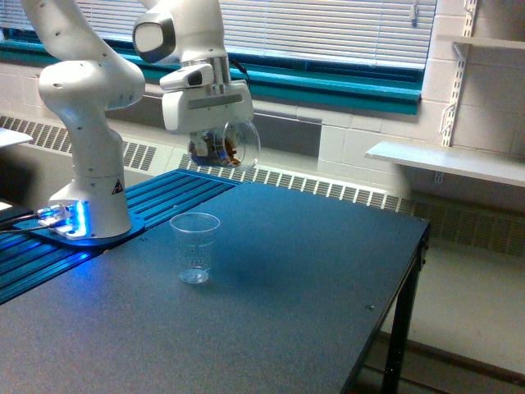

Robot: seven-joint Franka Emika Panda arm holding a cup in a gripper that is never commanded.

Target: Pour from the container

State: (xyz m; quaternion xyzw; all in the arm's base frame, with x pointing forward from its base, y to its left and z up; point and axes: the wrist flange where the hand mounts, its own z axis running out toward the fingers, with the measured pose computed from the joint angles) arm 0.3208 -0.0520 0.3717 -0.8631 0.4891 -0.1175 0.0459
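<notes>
Jar (225, 144) (brown bits inside) is pinched in my gripper (215, 146) high above the cup (195, 247), so I lower and centre it, then tip slowly.

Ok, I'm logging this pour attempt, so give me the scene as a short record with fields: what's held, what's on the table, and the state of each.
held item: container, clear jar tipped sideways, brown bits inside
holder: gripper, jaws closed on the jar, above the table
receiver: clear cup, upright, looks empty
surface: dark table
contact: jar and cup apart, jar higher
pour: nothing visibly falling
</notes>
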